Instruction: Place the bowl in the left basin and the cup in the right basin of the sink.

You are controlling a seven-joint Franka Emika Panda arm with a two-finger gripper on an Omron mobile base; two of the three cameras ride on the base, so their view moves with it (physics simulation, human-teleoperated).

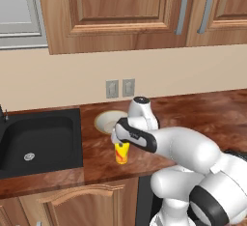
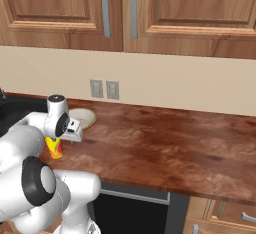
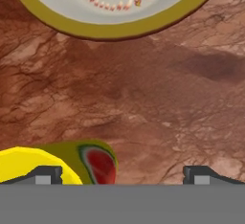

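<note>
Left base view: I read the scene from largest item to smallest. The reddish-brown wooden bench [image 1: 202, 109] runs under the wall cabinets. Set into it at the left is the matte black double-basin sink [image 1: 79, 138]; I see one black basin with a round silver drain [image 1: 29, 156], and I cannot tell from here which of the two it is. It holds nothing.

The shallow wide round bowl, cream-white inside with a tan rim [image 1: 108, 121], rests on the bench near the sink's right edge. The small yellow tapered cup with an orange-red mark [image 1: 121, 153] stands upright on the bench in front of the bowl, apart from it.

The hand [image 3: 122, 173] hangs over the bench between these two, fingers spread wide and gripping nothing. In the hand view, the cup [image 3: 62, 163] sits beside one fingertip [image 3: 45, 173], not centred between the tips.

My assessment: neither placement is done. Both the bowl and the cup remain to be picked up and carried.
</note>
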